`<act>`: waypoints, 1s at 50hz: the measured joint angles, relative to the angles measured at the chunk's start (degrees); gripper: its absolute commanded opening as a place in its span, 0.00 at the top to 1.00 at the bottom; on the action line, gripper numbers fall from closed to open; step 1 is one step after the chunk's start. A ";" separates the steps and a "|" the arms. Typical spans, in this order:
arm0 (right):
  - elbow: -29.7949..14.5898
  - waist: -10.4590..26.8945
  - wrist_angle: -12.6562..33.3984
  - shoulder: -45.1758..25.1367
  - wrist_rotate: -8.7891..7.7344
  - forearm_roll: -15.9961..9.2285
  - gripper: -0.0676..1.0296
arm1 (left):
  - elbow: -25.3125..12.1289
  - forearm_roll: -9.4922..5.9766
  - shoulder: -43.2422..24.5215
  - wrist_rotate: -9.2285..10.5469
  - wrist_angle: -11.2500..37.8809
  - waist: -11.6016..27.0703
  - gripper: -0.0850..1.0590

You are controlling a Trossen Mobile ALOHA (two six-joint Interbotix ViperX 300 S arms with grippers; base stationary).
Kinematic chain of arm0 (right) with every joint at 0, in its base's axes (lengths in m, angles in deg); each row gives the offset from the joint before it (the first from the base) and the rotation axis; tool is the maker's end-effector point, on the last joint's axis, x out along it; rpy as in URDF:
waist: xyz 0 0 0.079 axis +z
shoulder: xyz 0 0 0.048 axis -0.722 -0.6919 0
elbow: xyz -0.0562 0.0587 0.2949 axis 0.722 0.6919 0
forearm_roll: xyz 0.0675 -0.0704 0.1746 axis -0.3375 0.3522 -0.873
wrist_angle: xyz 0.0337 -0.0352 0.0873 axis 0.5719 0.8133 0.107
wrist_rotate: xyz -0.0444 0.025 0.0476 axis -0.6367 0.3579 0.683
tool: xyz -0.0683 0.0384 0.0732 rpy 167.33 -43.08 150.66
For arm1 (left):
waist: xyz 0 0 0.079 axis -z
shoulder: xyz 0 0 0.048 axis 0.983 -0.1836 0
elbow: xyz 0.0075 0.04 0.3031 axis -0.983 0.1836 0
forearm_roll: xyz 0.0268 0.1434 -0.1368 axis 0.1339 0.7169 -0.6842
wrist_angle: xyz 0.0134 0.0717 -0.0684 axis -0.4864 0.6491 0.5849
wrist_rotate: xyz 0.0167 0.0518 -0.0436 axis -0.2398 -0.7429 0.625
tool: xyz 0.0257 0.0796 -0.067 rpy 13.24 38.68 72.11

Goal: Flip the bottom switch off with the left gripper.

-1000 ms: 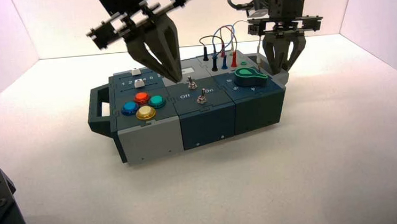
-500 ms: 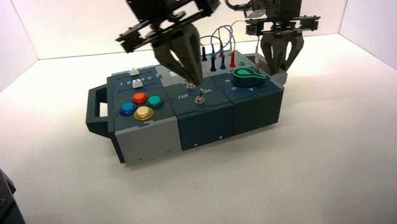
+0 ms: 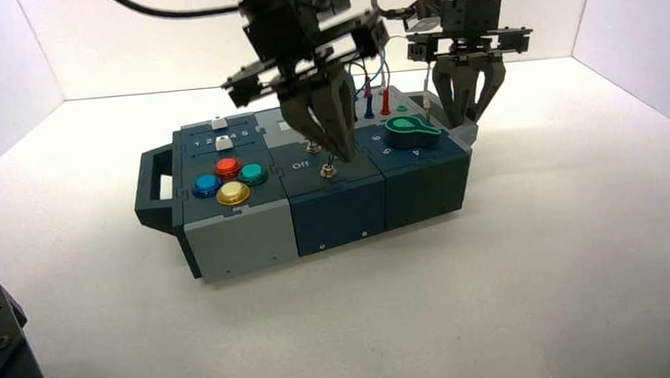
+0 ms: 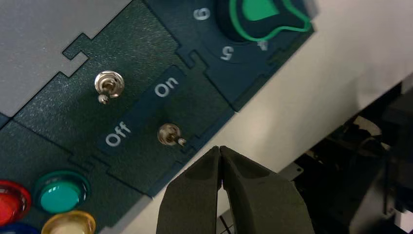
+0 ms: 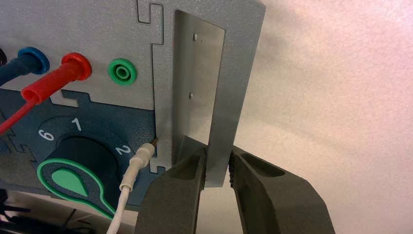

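Note:
The bottom switch (image 4: 169, 135), a small silver toggle, stands on the dark blue panel (image 4: 63, 114) lettered "Off" and "On", near the box's front edge. In the high view the bottom switch (image 3: 328, 168) is just left of my left gripper's tips. My left gripper (image 4: 220, 148) is shut and empty, its tips close beside the lever on its On side; I cannot tell whether they touch. The left gripper (image 3: 345, 156) reaches down over the middle panel. The twin toggle (image 4: 108, 85) stands farther back.
My right gripper (image 5: 216, 158) grips the grey end plate (image 5: 195, 87) at the box's right end, also seen in the high view (image 3: 466, 117). A green-rimmed knob (image 3: 411, 131), plugged wires (image 3: 369, 96), coloured buttons (image 3: 231, 181) and a handle (image 3: 152, 187) surround the switches.
My left gripper has moved right and down, from just left of the twin toggle to beside the bottom switch. The box has shifted a little to the left.

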 measured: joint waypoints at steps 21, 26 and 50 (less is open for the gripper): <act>-0.09 0.00 0.09 0.00 0.00 0.00 0.96 | -1.58 0.00 -2.20 -0.09 -0.09 0.00 0.95; -0.09 0.00 0.09 0.00 0.00 0.00 0.96 | -1.58 0.09 -2.20 -0.18 -0.09 -0.44 0.95; -0.18 0.00 0.09 -0.09 0.00 0.00 0.96 | -0.26 0.53 -1.41 -0.18 -0.26 -2.64 0.95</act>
